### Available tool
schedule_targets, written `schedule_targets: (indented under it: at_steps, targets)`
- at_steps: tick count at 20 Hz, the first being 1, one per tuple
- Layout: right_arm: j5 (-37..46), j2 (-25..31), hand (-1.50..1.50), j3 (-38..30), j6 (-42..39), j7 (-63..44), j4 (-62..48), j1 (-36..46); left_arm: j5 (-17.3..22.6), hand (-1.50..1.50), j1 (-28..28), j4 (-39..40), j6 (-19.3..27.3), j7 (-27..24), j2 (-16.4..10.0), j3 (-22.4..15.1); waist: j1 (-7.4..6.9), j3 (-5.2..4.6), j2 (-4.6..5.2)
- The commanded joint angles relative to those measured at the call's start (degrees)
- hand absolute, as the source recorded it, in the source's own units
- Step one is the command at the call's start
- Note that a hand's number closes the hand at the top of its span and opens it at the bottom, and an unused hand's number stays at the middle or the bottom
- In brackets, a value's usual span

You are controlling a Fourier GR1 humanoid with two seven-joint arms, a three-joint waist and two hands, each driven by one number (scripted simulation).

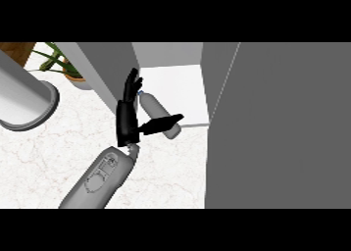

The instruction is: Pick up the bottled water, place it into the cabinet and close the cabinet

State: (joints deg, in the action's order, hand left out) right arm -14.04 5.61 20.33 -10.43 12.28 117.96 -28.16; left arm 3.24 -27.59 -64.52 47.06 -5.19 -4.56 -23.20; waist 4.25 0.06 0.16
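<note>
Marble counter [48, 162], cabinet shelf [180, 90] beyond: we log bottled water [151, 104] at its left edge; left hand [125, 120] alongside, fingers straight, thumb across it.

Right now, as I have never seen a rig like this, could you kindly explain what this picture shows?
This is a single view taken from the robot's head, looking steeply down at a marble counter. The grey forearm coming in from the lower edge ends in a black hand, which is the robot's left hand. Its fingers are straight alongside the bottled water, and its thumb lies across the bottle. The bottle lies tilted at the front edge of the white floor of the cabinet. The broad grey panel at the right looks like the cabinet door, open. At the left are a large white cylinder and a potted plant. The right hand is not in view.
</note>
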Motion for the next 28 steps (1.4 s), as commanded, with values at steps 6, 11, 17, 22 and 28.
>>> schedule_targets:
  at_steps: [6,11,17,22,28]
  targets:
    - [0.2,0.2,-1.5,-0.6,0.5,0.5,1.3,-0.7,10.6,-1.5,-10.1,4.9,-16.0,-12.2,-2.3,10.3,-0.66,-0.25,0.81]
    - [0.8,0.6,-1.5,0.4,1.3,0.0,3.4,-3.5,15.4,-1.5,-8.4,2.8,-23.6,-15.6,-4.4,12.5,-2.54,-0.15,0.2]
    - [0.3,1.8,-1.5,-0.6,1.0,2.1,4.1,-6.6,15.9,-1.5,-4.3,2.8,-26.4,-20.0,0.0,10.4,-3.29,-0.07,-0.13]
    - [1.7,1.7,-1.5,0.8,1.7,2.0,3.9,-7.1,16.0,-1.5,3.5,-7.5,-28.9,-17.6,-2.0,7.6,-4.03,-0.06,-0.32]
    - [2.4,2.5,-1.5,3.6,2.4,0.9,8.2,-10.5,18.7,-1.5,12.1,-18.7,-32.4,-14.8,-3.9,7.6,-4.19,-0.07,-0.41]
